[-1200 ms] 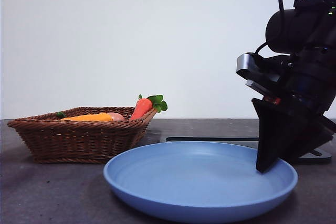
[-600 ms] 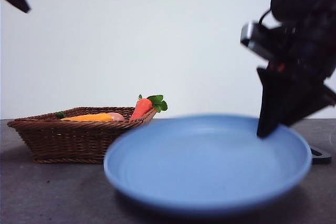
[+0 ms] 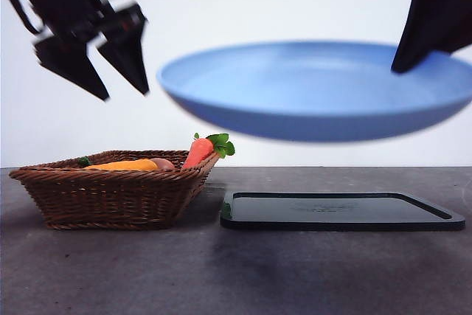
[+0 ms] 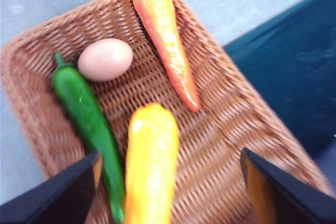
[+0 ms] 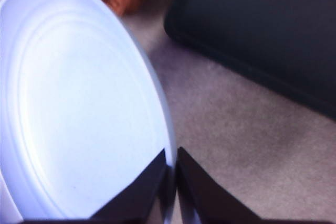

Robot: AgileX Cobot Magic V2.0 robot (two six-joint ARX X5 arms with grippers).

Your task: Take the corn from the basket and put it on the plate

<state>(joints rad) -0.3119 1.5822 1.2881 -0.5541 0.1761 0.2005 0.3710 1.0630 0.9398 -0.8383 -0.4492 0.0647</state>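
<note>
The yellow-orange corn (image 4: 149, 166) lies in the brown wicker basket (image 4: 226, 124), seen low in the basket (image 3: 110, 193) as a corn (image 3: 125, 165) sliver above the rim. My left gripper (image 4: 170, 153) hangs open above the corn, high over the basket at upper left (image 3: 124, 94), touching nothing. The light-blue plate (image 3: 317, 94) floats tilted in the air, well above the table. My right gripper (image 5: 170, 153) is shut on the rim of the plate (image 5: 79, 103) and shows at the top right corner (image 3: 404, 63).
A carrot (image 4: 168, 45), a pinkish egg (image 4: 105, 59) and a green pepper (image 4: 86, 119) share the basket with the corn; the carrot (image 3: 200, 151) leans on its right rim. A flat black tray (image 3: 339, 212) lies on the table right of the basket, under the plate.
The right gripper has lifted the plate off the table, uncovering the black tray. The left arm has come down from the top left corner over the basket.
</note>
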